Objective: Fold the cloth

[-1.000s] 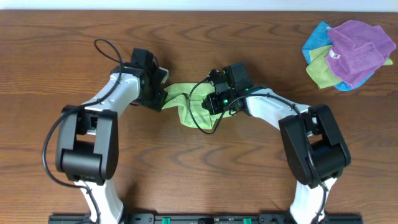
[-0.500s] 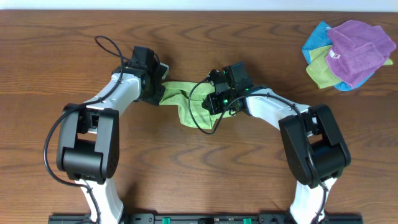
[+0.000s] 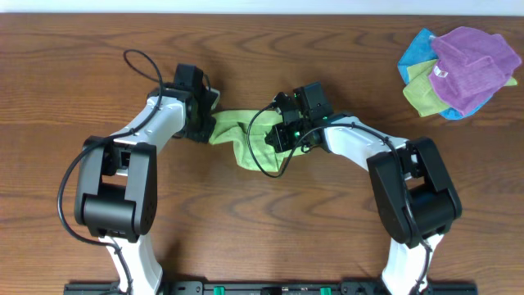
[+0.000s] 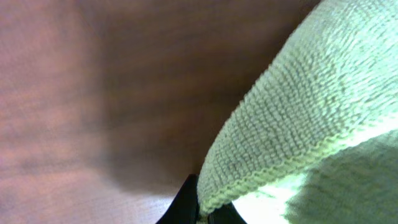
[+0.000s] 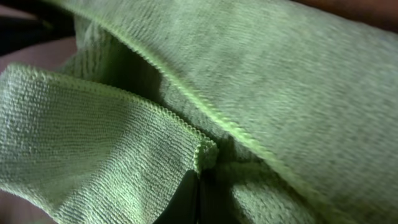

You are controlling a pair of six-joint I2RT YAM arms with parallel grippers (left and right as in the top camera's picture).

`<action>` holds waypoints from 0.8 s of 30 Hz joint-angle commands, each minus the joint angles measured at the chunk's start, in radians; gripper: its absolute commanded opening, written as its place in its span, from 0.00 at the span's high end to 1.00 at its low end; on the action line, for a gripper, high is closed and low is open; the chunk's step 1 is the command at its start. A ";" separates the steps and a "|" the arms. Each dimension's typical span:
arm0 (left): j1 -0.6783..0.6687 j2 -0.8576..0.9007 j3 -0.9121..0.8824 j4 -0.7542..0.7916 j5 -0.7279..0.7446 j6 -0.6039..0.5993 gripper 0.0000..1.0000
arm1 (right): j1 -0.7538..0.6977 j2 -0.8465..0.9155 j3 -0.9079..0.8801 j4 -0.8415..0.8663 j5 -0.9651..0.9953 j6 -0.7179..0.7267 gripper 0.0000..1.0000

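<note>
Two closed pinches hold the cloth [image 3: 237, 139] on the table [image 3: 262, 238]: left gripper [image 3: 208, 124] at its left edge, right gripper [image 3: 277, 136] near its middle; soft, light, floppy, likely best handled by corners

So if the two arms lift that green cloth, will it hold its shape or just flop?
Probably flop: the cloth lies bunched and creased between the left gripper and right gripper. Its looped, fuzzy pile looks grippy rather than slippery, so pinched edges should hold. The folded edges look thin, so it is likely light.
</note>
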 commanded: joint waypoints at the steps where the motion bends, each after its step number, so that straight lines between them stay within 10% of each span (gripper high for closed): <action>1: 0.001 -0.019 0.045 -0.075 -0.023 -0.033 0.94 | 0.003 -0.033 0.016 -0.023 -0.039 -0.002 0.99; 24: 0.018 -0.274 0.129 -0.250 -0.021 -0.163 0.94 | 0.002 -0.414 0.023 -0.181 0.023 -0.056 0.99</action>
